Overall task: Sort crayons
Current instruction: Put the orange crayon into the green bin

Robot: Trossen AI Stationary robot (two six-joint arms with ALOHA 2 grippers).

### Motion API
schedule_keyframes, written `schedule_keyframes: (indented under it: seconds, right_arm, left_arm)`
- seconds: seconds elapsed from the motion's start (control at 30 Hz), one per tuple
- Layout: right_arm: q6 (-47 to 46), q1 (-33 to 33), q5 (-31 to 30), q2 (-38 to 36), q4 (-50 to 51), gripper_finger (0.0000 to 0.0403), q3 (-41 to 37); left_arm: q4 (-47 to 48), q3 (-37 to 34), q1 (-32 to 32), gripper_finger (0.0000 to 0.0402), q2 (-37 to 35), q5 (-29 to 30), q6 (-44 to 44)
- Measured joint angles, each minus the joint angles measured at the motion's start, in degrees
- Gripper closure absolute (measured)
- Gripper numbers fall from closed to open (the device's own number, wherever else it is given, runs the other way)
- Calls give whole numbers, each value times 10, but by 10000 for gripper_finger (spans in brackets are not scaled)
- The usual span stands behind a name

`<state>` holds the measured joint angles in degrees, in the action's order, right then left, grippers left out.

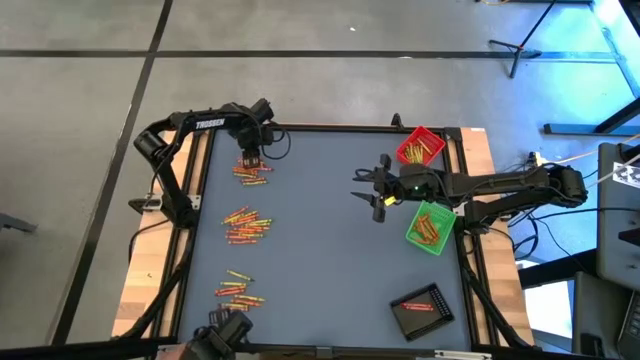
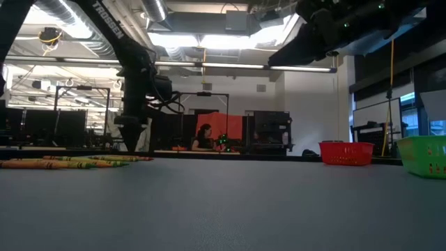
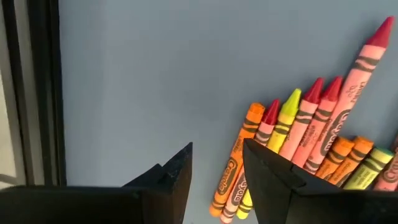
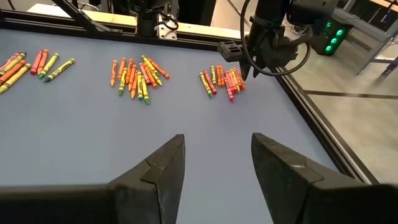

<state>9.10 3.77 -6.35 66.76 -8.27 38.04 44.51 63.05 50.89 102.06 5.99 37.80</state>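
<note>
The crayons lie in three loose heaps on the grey table: one far left (image 1: 252,174), one at middle left (image 1: 247,226) and one near left (image 1: 238,290). My left gripper (image 1: 250,158) points straight down at the far heap, open, its tips low at the table (image 2: 132,143). In the left wrist view an orange crayon (image 3: 235,163) lies in the gap between the fingers, with red, pink and yellow crayons (image 3: 311,124) beside it. My right gripper (image 1: 380,196) hovers open above the table's middle, with nothing between its fingers (image 4: 217,168). My left gripper comes from above at the near ends of the far heap's crayons. One finger (image 3: 270,180) covers parts of the yellow and pink crayons. Whether it touches them I cannot tell.
A red tray (image 1: 421,147) with crayons stands at the far right, a green tray (image 1: 432,227) with crayons below it and a black tray (image 1: 421,308) near the front right. The table's frame rail (image 3: 37,93) runs close by my left gripper.
</note>
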Motion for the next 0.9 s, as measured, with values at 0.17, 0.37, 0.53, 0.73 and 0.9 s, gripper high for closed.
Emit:
schedule_keyframes:
  seconds: [0.17, 0.37, 0.53, 0.73, 0.9]
  right_arm:
    - [0, 0, 0, 0, 1, 221, 0]
    - [0, 0, 0, 0, 1, 221, 0]
    - [0, 0, 0, 0, 1, 221, 0]
    - [0, 0, 0, 0, 4, 221, 0]
    - [0, 0, 0, 0, 3, 221, 0]
  left_arm:
    - [-14, -16, 0, 276, 0, -2, 16]
    - [-34, -24, 4, 276, 0, 4, 18]
    - [-48, -24, 8, 276, 6, 3, 18]
    - [-46, -21, 26, 276, 28, -7, 17]
    - [-50, -21, 54, 280, 30, -68, -4]
